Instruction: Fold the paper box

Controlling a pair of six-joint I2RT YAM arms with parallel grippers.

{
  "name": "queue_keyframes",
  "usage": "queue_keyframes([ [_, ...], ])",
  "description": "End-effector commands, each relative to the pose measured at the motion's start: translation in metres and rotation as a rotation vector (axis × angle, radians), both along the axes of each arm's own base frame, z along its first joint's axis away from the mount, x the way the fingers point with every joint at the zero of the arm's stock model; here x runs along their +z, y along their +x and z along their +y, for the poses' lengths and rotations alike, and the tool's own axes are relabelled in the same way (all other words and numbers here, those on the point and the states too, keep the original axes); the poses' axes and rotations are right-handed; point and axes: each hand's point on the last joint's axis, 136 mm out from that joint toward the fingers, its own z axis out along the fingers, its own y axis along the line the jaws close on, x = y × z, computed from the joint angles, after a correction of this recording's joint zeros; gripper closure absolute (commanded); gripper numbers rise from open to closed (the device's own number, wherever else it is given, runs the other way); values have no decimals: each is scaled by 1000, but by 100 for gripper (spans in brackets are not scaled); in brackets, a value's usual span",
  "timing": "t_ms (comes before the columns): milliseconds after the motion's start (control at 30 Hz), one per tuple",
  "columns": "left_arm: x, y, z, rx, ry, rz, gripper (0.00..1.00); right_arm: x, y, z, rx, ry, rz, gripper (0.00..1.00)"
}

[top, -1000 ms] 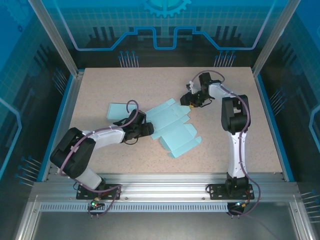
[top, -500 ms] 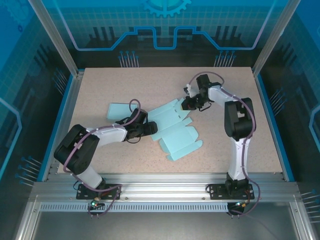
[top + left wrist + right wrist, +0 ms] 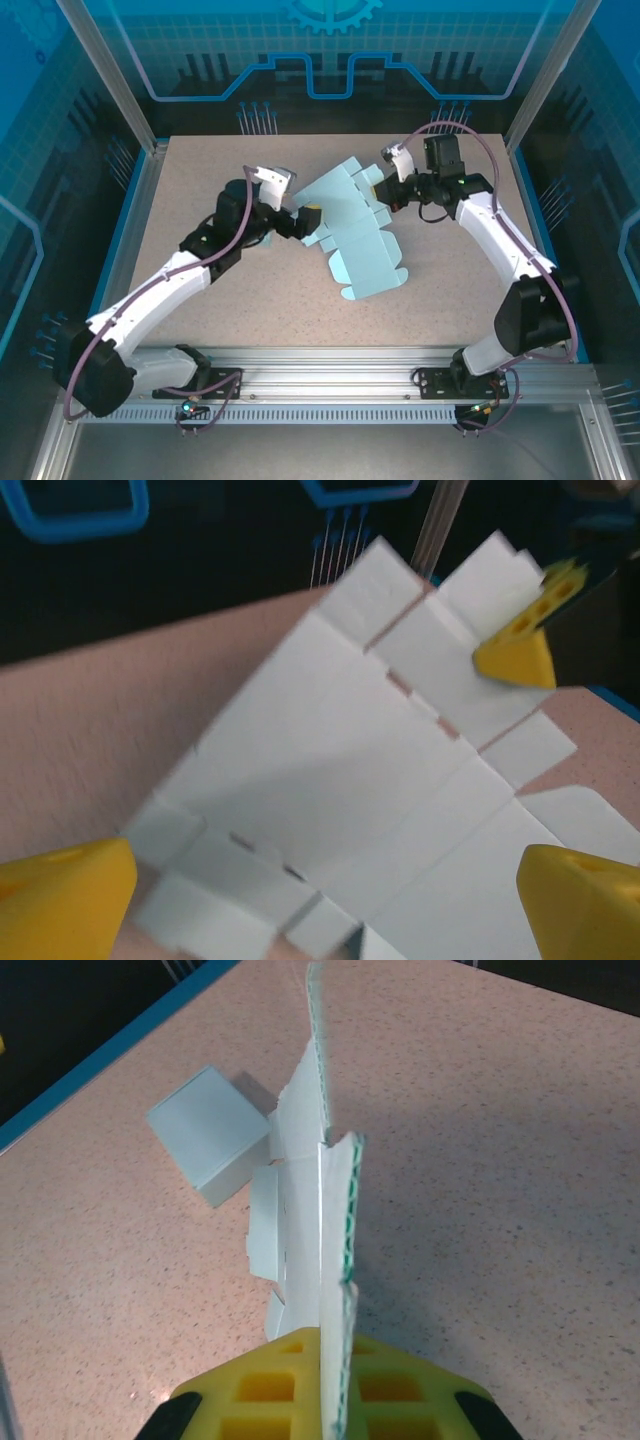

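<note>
Pale blue flat corrugated-paper box blank (image 3: 352, 240) at the table's (image 3: 450, 290) centre, far right edge raised, pinched in the right gripper's (image 3: 386, 193) jaws. Left gripper (image 3: 298, 220), jaws spread wide, faces its left side. Probably light, floppy, easily creased; grip panel edges near folds.

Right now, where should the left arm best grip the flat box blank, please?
Probably the flapped edge of the box blank nearest the open left jaws, approached from the left, opposite the right jaws' pinch: the sheet is thin and tilted up, so only an edge fits between jaws.
</note>
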Motion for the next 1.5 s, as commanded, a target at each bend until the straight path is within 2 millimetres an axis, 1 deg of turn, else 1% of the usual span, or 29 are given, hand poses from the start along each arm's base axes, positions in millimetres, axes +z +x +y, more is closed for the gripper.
queue_keyframes([
  [0,9,1,3,-189,159,-180,1,11,-19,16,124,57,-58,100],
  [67,7,8,9,-237,166,-216,1,15,-26,20,160,81,-69,100],
  [133,3,14,12,-287,162,-216,1,17,-30,21,177,94,-73,100],
  [233,-6,17,10,-389,135,-178,2,20,-36,24,208,110,-74,100],
  [300,-11,16,6,-446,122,-151,4,22,-39,25,226,121,-80,100],
  [367,-19,15,1,-503,121,-113,8,26,-42,27,239,134,-92,100],
  [500,-26,12,-7,-589,107,-46,20,29,-43,28,245,145,-98,100],
  [633,-34,18,-8,-593,129,-41,22,32,-46,30,262,158,-100,100],
  [700,-37,20,-8,-598,139,-41,25,33,-46,31,264,161,-103,100],
  [767,-39,21,-9,-612,147,-31,30,34,-46,31,268,165,-107,100],
  [900,-46,30,-8,-606,179,-20,33,35,-47,33,279,178,-108,100],
  [1033,-48,37,-9,-607,190,-25,33,33,-47,35,290,189,-101,100],
  [1100,-49,42,-8,-592,206,-41,30,32,-46,35,290,191,-96,100],
  [1200,-52,43,-8,-603,217,-23,32,28,-44,36,288,190,-89,100],
  [1267,-56,43,-7,-610,224,1,46,27,-44,36,287,191,-90,100],
  [1333,-64,45,-6,-604,240,20,65,25,-42,35,281,187,-89,100],
  [1367,-65,47,-5,-598,248,24,72,24,-42,35,278,185,-89,100],
  [1400,-67,47,-4,-593,255,27,76,23,-40,34,269,179,-87,100],
  [1467,-69,48,-2,-583,270,28,79,18,-37,32,251,165,-83,100],
])
